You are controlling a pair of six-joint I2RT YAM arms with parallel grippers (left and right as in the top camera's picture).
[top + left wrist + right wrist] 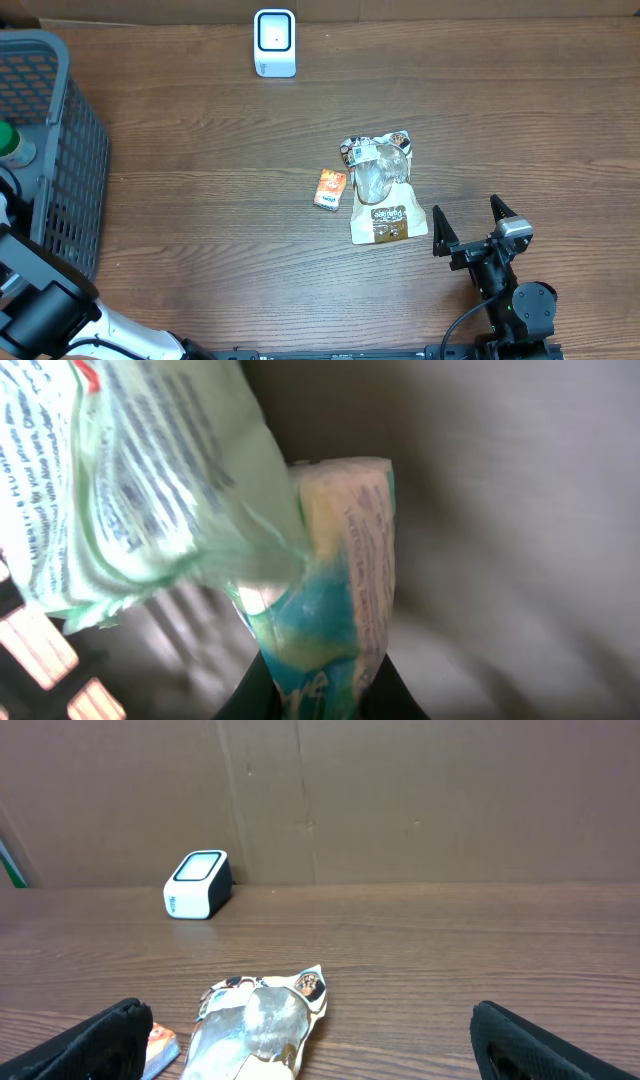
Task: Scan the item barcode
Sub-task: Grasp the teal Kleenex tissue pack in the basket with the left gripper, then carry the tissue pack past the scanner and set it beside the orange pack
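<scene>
Low at the basket (60, 150) mesh, the left fingers (398, 705) are clamped on a teal packet (335, 610) that rises between them. The right fingers (110, 1040) stand wide apart over the bench (200, 200), a bag (383, 190) just ahead and the scanner (274, 42) beyond.

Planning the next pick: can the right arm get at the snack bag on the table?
Probably yes. The right gripper stands open close beside the snack bag with nothing between them; the small orange packet lies on the bag's far side.
</scene>
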